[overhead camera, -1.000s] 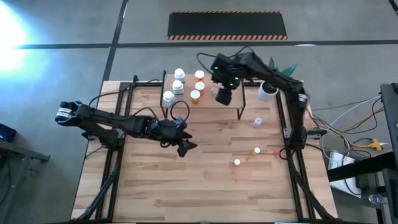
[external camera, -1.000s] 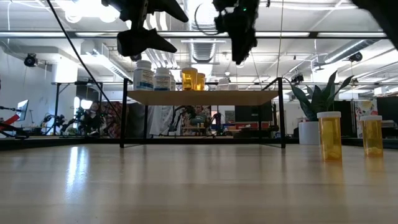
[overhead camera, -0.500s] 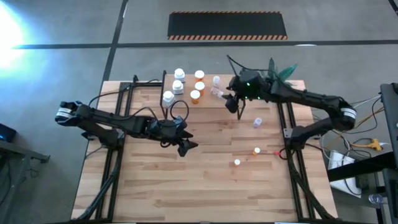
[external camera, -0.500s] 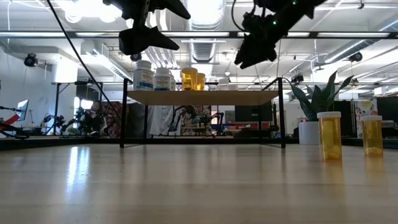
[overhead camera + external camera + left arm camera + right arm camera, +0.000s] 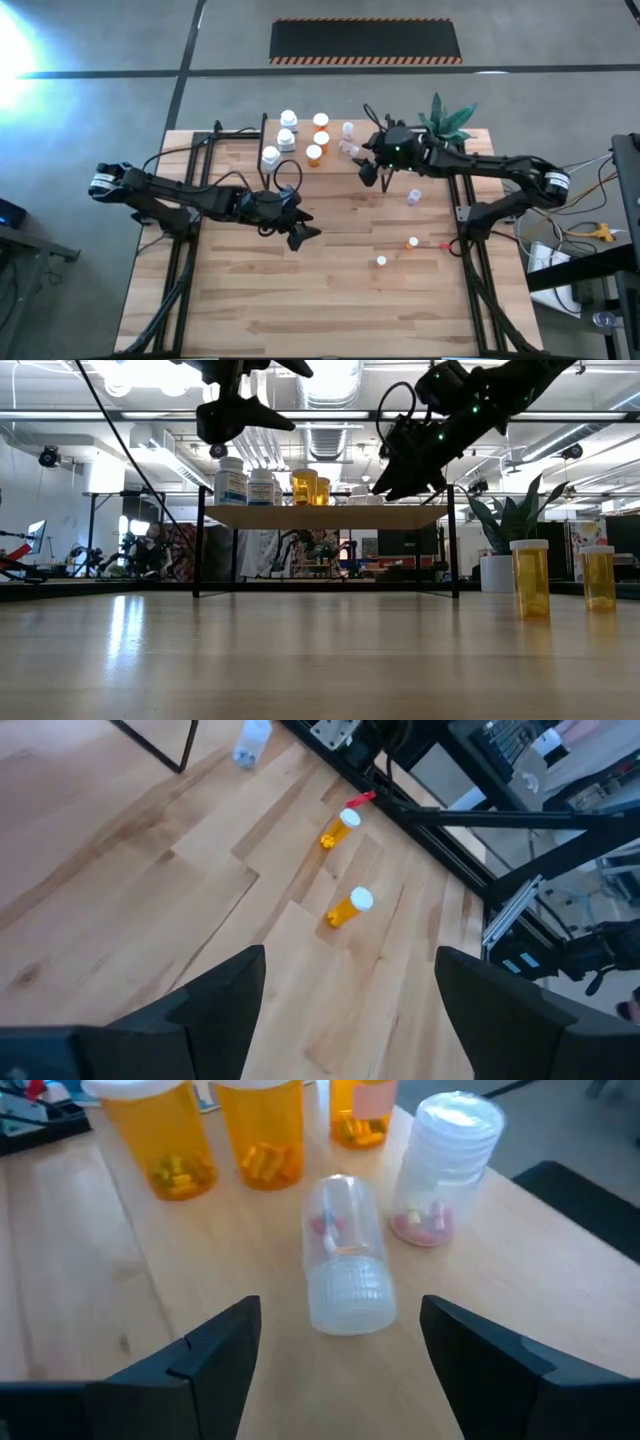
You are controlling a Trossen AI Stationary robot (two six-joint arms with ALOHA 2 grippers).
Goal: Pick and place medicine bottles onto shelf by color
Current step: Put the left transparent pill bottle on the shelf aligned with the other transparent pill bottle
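Right gripper [image 5: 370, 172] hovers over the shelf [image 5: 90, 1310], fingers spread and holding nothing. Directly ahead of it a clear bottle [image 5: 343, 1252] lies tipped on its side; another clear bottle [image 5: 441, 1167] stands just past it, beside three upright orange bottles [image 5: 258, 1136]. Left gripper [image 5: 300, 236] waits mid-table, fingers apart, empty; two orange bottles [image 5: 348, 907] stand on the tabletop [image 5: 120, 880] ahead of it.

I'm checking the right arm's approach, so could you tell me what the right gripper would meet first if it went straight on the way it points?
Most likely the clear bottle lying on its side on the shelf, centred between the open jaws of the right gripper. An upright clear bottle stands beside it, off that line.
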